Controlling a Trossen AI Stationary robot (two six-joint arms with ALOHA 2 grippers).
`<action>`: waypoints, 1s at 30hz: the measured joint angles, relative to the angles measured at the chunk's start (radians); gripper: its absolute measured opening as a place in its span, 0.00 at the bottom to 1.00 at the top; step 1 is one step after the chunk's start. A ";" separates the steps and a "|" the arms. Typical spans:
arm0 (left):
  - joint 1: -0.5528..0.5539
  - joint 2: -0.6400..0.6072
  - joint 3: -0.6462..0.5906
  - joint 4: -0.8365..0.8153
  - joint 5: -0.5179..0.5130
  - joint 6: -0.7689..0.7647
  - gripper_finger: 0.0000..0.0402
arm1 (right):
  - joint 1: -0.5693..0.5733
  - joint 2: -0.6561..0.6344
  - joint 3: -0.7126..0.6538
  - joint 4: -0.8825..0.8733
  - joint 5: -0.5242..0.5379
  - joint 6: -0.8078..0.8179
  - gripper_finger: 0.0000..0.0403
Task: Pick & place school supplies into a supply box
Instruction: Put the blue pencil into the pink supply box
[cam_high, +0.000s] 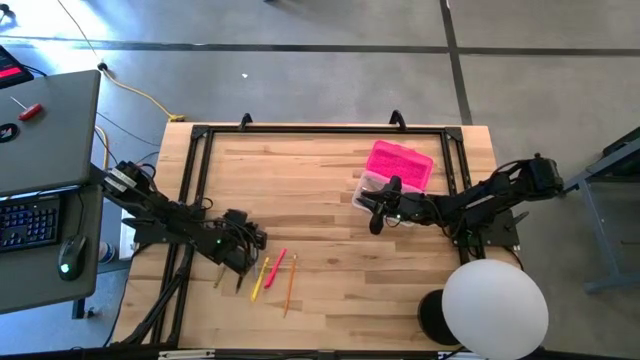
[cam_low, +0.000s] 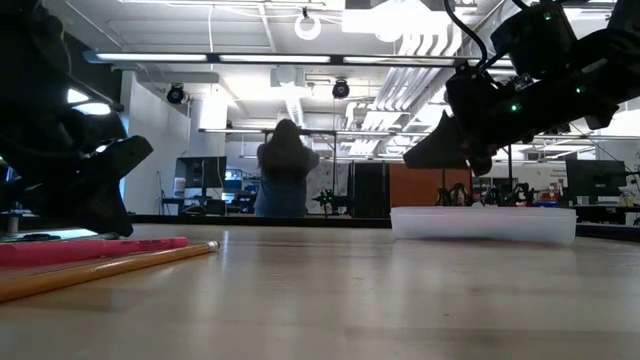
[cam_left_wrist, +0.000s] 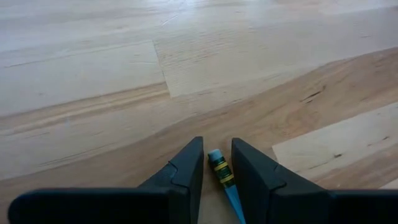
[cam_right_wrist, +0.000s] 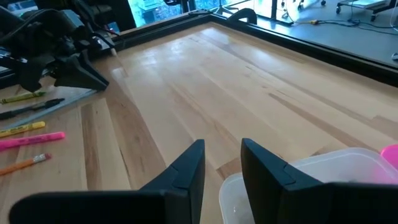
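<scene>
- Jaws of the left gripper (cam_left_wrist: 216, 167) stand parted a little, straddling a blue-bodied pen or pencil with a yellow-and-dark band (cam_left_wrist: 220, 174) that lies on the tabletop (cam_high: 320, 190); they flank it and do not look clamped yet.
- Right gripper (cam_right_wrist: 222, 163) hangs just over the near-left edge of the supply box (cam_high: 378, 190), its jaws parted by a narrow gap and holding nothing.
- Supply box sits at the far right of the tabletop, its pink lid (cam_high: 400, 163) lying tilted across its far side, so the clear tray looks open on the near side.
- Other supplies lie near the left gripper at the near left: a yellow one (cam_high: 265, 268), a pink one (cam_high: 280, 258), an orange pencil (cam_high: 291, 284), and more partly hidden under the arm.
- To do this step well, I judge the left jaws should go down until they nearly touch the wood, stay centred on the thin shaft, then close squarely.
- Lift straight up to avoid dragging the neighbours.
- Right arm is best kept clear of the box opening during the drop.
</scene>
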 joint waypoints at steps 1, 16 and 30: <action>0.000 0.000 0.000 0.000 -0.001 0.000 0.30 | 0.000 0.000 0.000 0.000 -0.008 0.000 0.21; 0.001 0.005 -0.003 0.041 -0.109 -0.027 0.09 | 0.000 0.000 0.000 -0.003 -0.010 -0.008 0.21; 0.173 0.003 -0.004 0.177 -0.097 0.205 0.15 | 0.000 0.000 0.000 -0.007 -0.018 -0.003 0.21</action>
